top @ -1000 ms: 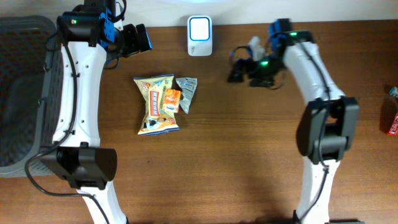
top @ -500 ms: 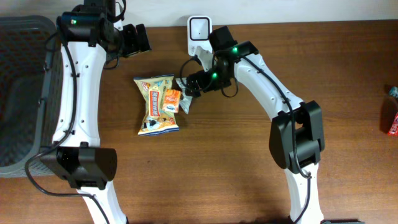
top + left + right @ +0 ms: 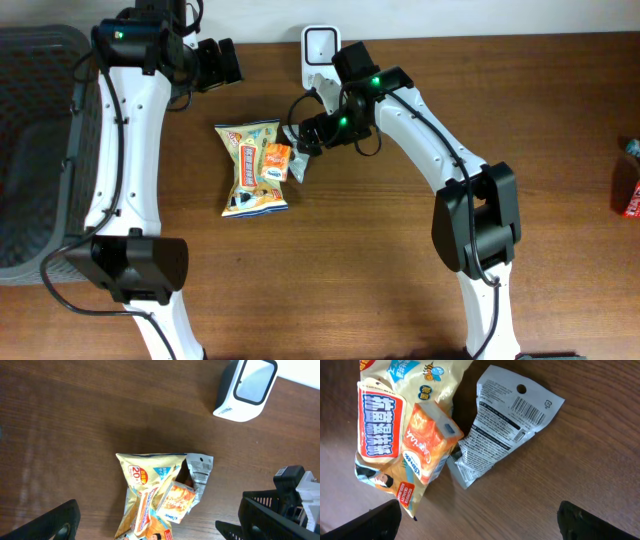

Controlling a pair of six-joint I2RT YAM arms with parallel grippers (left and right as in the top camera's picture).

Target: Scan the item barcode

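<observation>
Three items lie together on the wooden table: a yellow snack bag, a small orange packet on top of it, and a silver pouch beside it. The pouch's printed barcode faces up. The white scanner stands at the back edge. My right gripper hovers open just above the silver pouch, with nothing between its fingers. My left gripper is open at the back left, looking down on the yellow bag and the scanner.
A dark grey basket fills the left edge. A red box and a teal thing sit at the far right edge. The right arm's black gripper shows in the left wrist view.
The right arm swung left from beside the scanner to above the silver pouch, then held still for the last half second. The left arm stayed in place.
</observation>
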